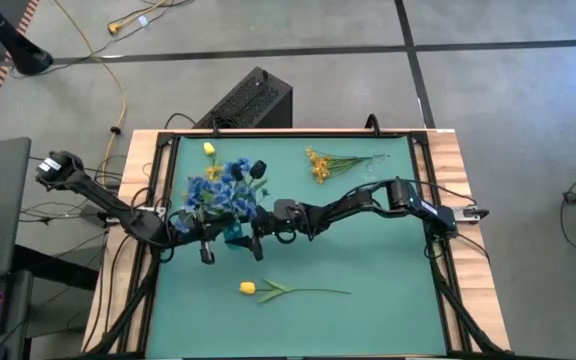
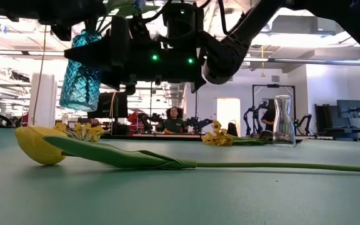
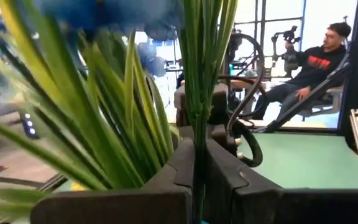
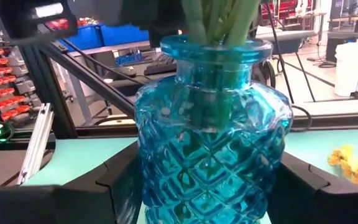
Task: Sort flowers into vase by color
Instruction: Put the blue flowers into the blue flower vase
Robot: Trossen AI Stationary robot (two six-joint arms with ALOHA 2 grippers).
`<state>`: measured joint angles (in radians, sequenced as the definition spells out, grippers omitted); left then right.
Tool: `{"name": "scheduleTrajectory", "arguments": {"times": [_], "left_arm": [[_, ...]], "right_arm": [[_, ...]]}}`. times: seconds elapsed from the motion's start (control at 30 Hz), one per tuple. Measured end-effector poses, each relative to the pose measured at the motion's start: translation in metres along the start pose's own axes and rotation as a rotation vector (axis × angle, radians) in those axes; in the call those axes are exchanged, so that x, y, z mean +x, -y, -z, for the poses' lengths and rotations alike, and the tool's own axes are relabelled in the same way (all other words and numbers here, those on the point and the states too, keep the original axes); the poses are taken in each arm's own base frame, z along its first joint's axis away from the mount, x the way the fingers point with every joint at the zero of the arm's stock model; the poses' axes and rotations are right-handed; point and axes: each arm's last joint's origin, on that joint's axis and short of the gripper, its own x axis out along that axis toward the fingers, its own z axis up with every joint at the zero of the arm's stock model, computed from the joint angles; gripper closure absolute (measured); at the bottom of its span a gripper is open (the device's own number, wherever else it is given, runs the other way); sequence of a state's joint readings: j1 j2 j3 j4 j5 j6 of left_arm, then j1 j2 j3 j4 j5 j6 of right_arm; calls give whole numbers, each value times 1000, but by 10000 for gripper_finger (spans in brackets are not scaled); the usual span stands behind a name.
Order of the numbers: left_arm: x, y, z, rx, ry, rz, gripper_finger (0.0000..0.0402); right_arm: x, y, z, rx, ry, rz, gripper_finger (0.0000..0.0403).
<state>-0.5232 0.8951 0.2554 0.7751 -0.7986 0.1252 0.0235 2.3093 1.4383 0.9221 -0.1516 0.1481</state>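
Two grippers are meeting above mid-table: the left gripper is pinching the blue flowers' stems, while the right gripper is clasping the blue vase holding them. One yellow flower is lying nearby.

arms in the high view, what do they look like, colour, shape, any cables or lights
Both arms are dark, slim and jointed. The left arm runs in from the table's left edge, the right arm from its right edge, with a pale marking near its base. Black cables trail along the table's sides. In the low view, small green lights glow on the dark wrist housings. Each hand has two blocky black fingers.
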Motion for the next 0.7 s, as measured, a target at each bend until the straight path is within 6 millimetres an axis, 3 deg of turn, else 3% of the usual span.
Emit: {"name": "scheduleTrajectory", "arguments": {"times": [0.3,0.7], "left_arm": [[-2,2,3,-6,-28,13,401],[-20,6,2,14,-73,-14,401]], "right_arm": [[13,-3,-10,-43,-65,1,121],[13,-3,-14,-69,-64,23,121]]}}
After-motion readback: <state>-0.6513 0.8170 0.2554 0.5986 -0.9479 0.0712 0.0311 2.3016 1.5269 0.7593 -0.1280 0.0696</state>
